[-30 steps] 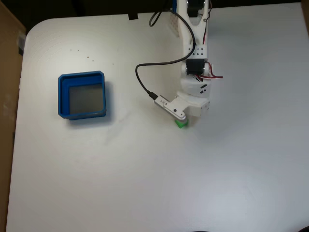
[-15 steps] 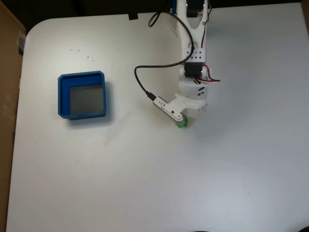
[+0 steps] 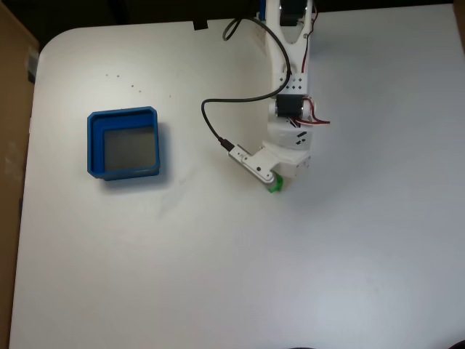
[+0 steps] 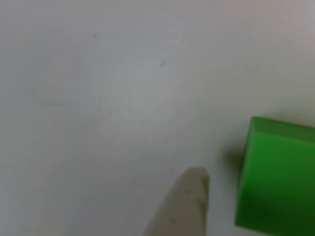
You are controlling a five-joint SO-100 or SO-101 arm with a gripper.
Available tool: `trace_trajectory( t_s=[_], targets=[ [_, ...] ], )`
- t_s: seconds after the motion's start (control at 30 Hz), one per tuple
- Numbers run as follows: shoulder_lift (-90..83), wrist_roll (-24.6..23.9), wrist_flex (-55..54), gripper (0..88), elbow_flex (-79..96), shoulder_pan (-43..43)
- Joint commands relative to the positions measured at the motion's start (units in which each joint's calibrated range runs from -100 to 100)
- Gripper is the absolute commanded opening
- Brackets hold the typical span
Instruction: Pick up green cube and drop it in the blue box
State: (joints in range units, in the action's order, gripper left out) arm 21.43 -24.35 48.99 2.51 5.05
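Observation:
In the fixed view the green cube (image 3: 275, 185) peeks out from under the white wrist of my gripper (image 3: 278, 179), near the table's middle. The other view shows the cube (image 4: 276, 182) large at the lower right, resting on the white table. One pale fingertip (image 4: 189, 196) rises from the bottom edge just left of it, with a small gap between them. No second finger shows beside that tip, so the jaws stand open. The blue box (image 3: 93, 145) sits far to the left in the fixed view, holding nothing.
A black cable (image 3: 212, 120) loops from the arm out to the left above the gripper. A brown board (image 3: 11, 145) lines the table's left edge. White tabletop (image 3: 218, 269) stretches between the gripper and the box and toward the front.
The arm's wrist has hardly moved over the cube. The cube shows a little less green beneath it.

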Motion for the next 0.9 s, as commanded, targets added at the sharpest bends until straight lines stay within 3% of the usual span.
trace_trajectory(
  t_s=[0.0,0.2,0.57,0.87],
  targets=[
    [-0.6,0.0,-1.2,31.9,-4.0,0.4],
    [-0.6,0.0,-1.2,30.9,-4.0,0.4],
    [-0.6,0.0,-1.2,13.6,-3.5,0.8],
    [-0.6,0.0,-1.0,8.8,-3.4,1.0]
  ],
)
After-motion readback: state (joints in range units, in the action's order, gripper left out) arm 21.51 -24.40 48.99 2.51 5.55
